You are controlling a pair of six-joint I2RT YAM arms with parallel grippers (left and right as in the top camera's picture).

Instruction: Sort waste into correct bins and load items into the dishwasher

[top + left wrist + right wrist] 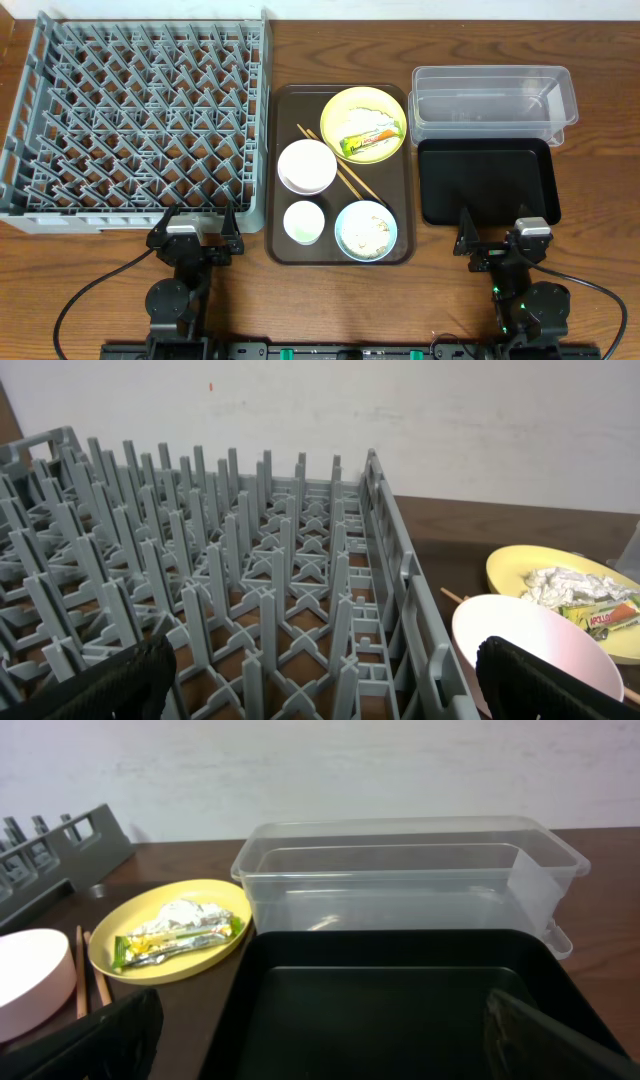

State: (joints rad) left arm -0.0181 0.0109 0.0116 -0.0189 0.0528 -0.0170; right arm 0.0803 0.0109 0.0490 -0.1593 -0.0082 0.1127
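**Both hands wide, nothing held**

The left hand hangs at the worktop's near edge, jaws wide and empty, just in front of the grey dish rack that fills the far left corner. The right hand, equally wide and empty, sits at the near edge by the black tray. The clear tub stands behind that tray, toward the far right corner. Mid-worktop, the brown serving tray carries the yellow plate with snack wrapper and crumpled foil, the white bowl, small cup, chopsticks, and the light-blue bowl holding rice scraps.
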